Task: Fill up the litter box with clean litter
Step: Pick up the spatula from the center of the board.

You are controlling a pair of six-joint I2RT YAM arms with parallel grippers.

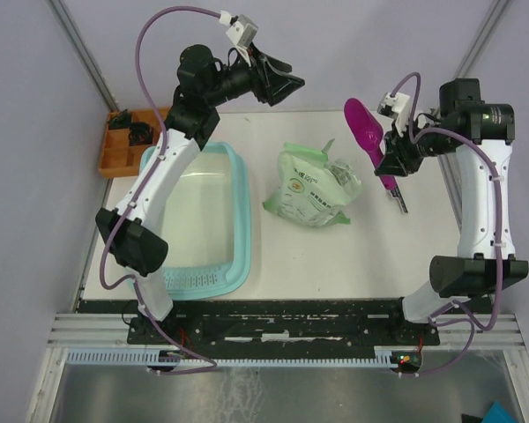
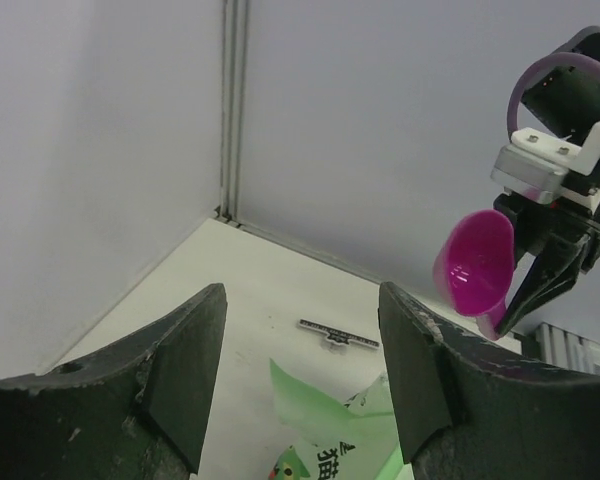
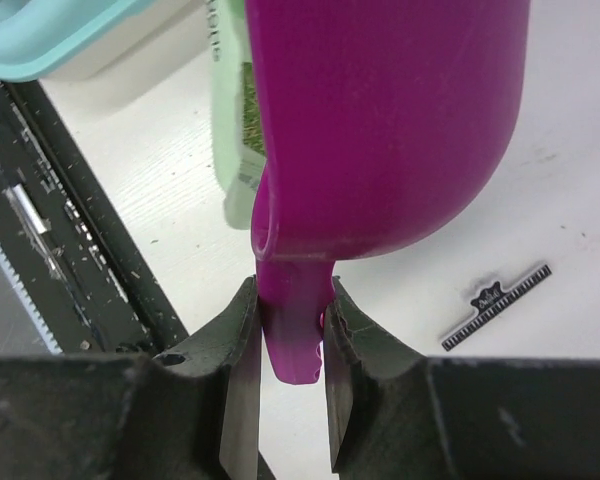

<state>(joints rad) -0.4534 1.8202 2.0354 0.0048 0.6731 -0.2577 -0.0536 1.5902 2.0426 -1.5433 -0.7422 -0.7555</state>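
The light teal litter box (image 1: 244, 203) lies on the table's left side under my left arm; its whitish floor looks bare, and a corner shows in the right wrist view (image 3: 50, 40). A light green printed bag (image 1: 313, 187) (image 2: 380, 430) lies at the table's middle. The litter itself is hidden; only a thin grainy green strip shows at the bag's edge (image 3: 246, 100). My left gripper (image 1: 286, 84) (image 2: 300, 300) hangs open and empty, high above the table's back edge. My right gripper (image 1: 386, 163) (image 3: 292, 295) is shut on the handle of a magenta scoop (image 1: 363, 128) (image 2: 475, 262) (image 3: 380, 120), held right of the bag.
An orange compartmented tray (image 1: 128, 145) sits at the back left corner. A small black ruler-like strip (image 1: 397, 198) (image 2: 340, 337) (image 3: 495, 305) lies on the table right of the bag. A black mounting rail (image 1: 282, 308) runs along the near edge. Walls close the back and sides.
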